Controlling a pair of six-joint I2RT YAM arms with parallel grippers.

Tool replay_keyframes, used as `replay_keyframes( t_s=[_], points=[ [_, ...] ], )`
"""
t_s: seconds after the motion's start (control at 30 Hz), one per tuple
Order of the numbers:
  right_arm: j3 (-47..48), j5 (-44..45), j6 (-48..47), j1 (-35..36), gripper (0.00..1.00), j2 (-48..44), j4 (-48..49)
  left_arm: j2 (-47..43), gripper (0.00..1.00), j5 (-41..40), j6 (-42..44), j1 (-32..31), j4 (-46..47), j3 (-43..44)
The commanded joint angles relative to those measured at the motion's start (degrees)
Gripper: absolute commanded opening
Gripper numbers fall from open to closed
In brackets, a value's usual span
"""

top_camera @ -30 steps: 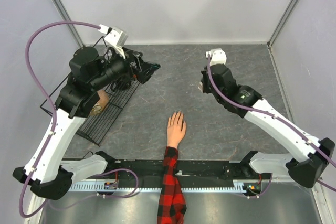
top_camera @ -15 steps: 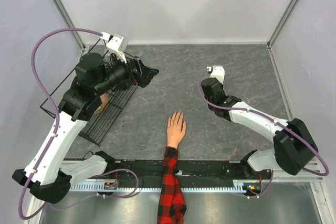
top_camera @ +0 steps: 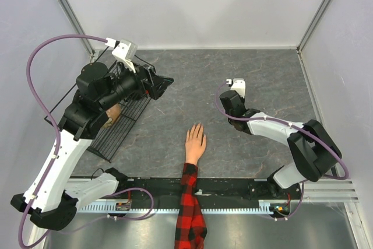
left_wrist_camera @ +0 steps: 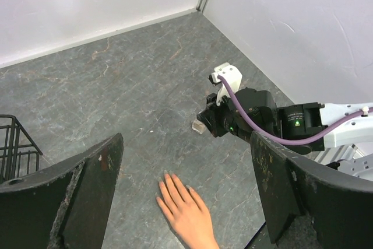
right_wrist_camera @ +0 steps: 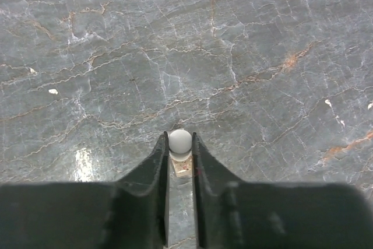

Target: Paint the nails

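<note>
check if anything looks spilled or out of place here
Nothing spilled or broken. The mannequin hand lies flat; the right gripper is empty, above a white-capped object. Only oddity: a peach object in the wire rack, too hidden to identify.

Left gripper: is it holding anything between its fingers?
No, the left gripper is wide open, and the table, the mannequin hand and the right arm show between its fingers.

No writing is legible anywhere; the small green label [left_wrist_camera: 297,122] on the right arm [left_wrist_camera: 349,135] is too blurred.
</note>
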Motion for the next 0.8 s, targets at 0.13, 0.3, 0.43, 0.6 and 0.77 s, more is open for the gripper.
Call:
replay_keyframes(
  t_s=[0.13, 0.3, 0.43, 0.6, 0.77],
  points=[
    [0.0, -0.8, 0.2, -0.1, 0.50, -1.4, -0.2, -0.9, 0.93, -0.8, -0.9, 0.1, 0.1, -0.3],
    [8.4, -0.7, 1.2, -0.1, 0.65, -5.1, -12.8, -0.9, 0.94, -1.6, 0.9, 0.1, 0.1, 1.4],
    [22.4, -1.3, -1.1, 0.0, 0.83, -12.2, -27.0, 0.3, 0.94, -3.4, 2.9, 0.1, -0.2, 6.8],
    [45.9, -2.5, -5.7, -0.1, 0.98, -15.0, -43.0, 3.4, 0.95, -3.9, 5.6, 0.1, -0.3, 16.9],
    [62.3, -9.4, -7.4, 0.0, 0.98, -20.9, -45.4, 5.1, 0.93, -6.4, 7.6, 0.1, 0.2, 26.3]
  ],
)
